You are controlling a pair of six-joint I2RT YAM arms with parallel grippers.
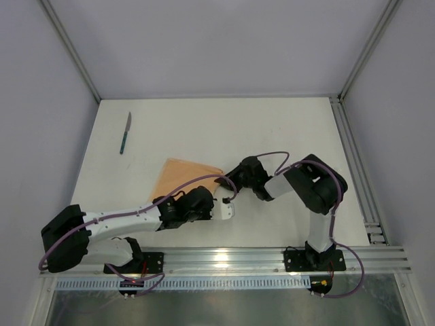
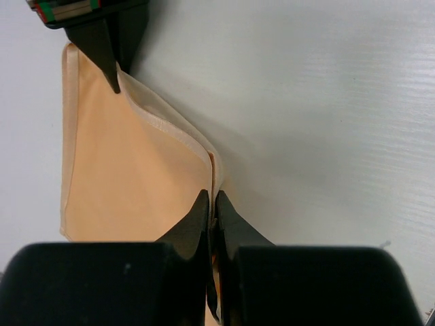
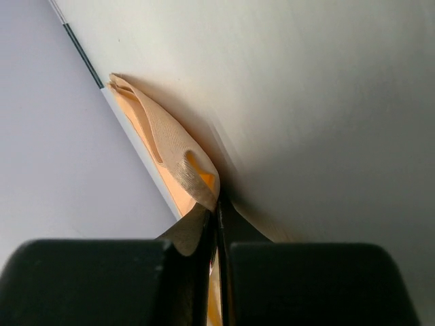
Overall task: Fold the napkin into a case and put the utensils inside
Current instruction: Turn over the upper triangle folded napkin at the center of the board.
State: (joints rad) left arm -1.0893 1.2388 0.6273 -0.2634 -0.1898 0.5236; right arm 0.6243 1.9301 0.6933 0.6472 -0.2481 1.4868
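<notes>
Peach napkin (image 1: 182, 175) lies mid-table, flat ahead and to the left of the left gripper (image 2: 212, 204). Its hemmed edge runs from that gripper's tips up to the right gripper's tips. Left gripper: jaws pinched narrow on the hem, cloth caught between the fingertips. Right gripper (image 3: 216, 204): jaws also closed tight, gripping a corner that stands up off the table (image 1: 285, 129) in a loose fold (layers doubled there). The two grippers sit near each other on the same napkin edge. Bare table to the right of and beyond both grippers gives open room. The knife (image 1: 125, 133), teal handle, lies well apart, beyond the napkin to the far left, near the table's left edge. Walls (image 1: 204, 41) close three sides.
</notes>
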